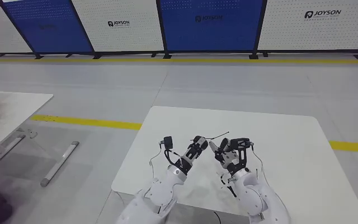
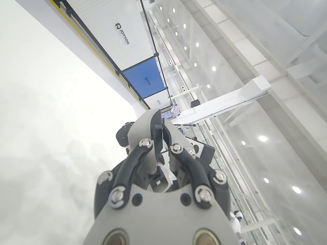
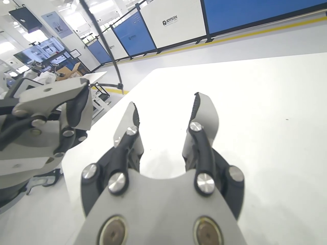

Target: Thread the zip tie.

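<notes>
The black zip tie (image 1: 217, 135) is a thin strap held above the white table (image 1: 279, 145). My left gripper (image 1: 199, 144) is shut on one end of it; in the left wrist view its fingers (image 2: 153, 123) are pressed together. In the right wrist view the strap (image 3: 102, 34) curves down from above to its small head (image 3: 120, 86), just past the left gripper (image 3: 76, 95). My right gripper (image 3: 164, 101) stands open and holds nothing, a short way beside the left one and well above the table. In the top view the right gripper (image 1: 225, 150) sits below the strap's free end.
Bare tabletop (image 3: 255, 108) stretches ahead and to the right of both grippers. Off the table's left edge are a second white table (image 1: 17, 106) and a grey bar (image 1: 59, 163) on the floor. Blue and white panels (image 1: 212, 22) line the back.
</notes>
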### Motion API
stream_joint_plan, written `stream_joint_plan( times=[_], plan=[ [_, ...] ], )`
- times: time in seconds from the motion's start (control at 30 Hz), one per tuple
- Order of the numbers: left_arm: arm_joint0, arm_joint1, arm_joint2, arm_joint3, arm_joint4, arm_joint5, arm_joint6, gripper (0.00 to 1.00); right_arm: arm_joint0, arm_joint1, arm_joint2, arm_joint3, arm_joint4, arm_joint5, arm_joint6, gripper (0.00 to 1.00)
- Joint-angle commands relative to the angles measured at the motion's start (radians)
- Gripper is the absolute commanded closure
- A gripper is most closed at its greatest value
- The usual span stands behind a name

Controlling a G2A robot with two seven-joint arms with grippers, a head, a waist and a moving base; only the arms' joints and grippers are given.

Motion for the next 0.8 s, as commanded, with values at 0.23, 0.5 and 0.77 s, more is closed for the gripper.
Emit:
stream_joint_plan(
  times=[0.23,0.5,0.77],
  plan=[
    [-0.010,-0.005,0.016,0.023,0.014,-0.005,0.012,1.00,-0.004,0.003,-0.004,-0.005,-0.001,-0.004,-0.010,0.61],
    [-0.016,-0.009,0.029,0.032,0.024,-0.007,0.017,1.00,-0.001,0.004,-0.010,-0.002,0.002,-0.009,-0.010,0.63],
    [-0.023,-0.013,0.041,0.042,0.039,-0.005,0.029,1.00,-0.001,0.007,-0.007,-0.005,0.017,-0.020,-0.011,0.69]
  ],
)
